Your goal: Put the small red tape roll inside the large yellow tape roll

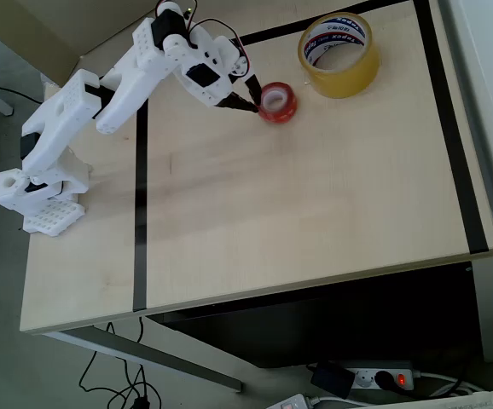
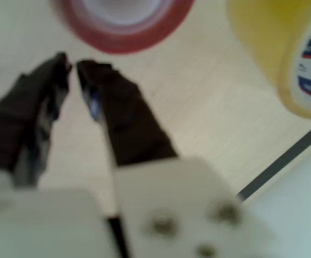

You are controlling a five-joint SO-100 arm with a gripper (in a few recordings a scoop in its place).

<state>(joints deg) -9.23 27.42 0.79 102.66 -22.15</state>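
- Pale wood desk (image 1: 315, 221), black tape lines across its top.
- Small red tape roll (image 1: 278, 101) lies flat near the far edge; blurred at the top of the wrist view (image 2: 124, 27).
- Large yellow tape roll (image 1: 339, 54) lies flat, up and to the right of the red one in the overhead view, near but apart.
- White arm reaches in from the left; pincer (image 1: 248, 104) just beside the red roll's left side.
- Wrist view: pincer (image 2: 72, 64) tips nearly together, a thin gap between, nothing held, tips just short of the red roll.
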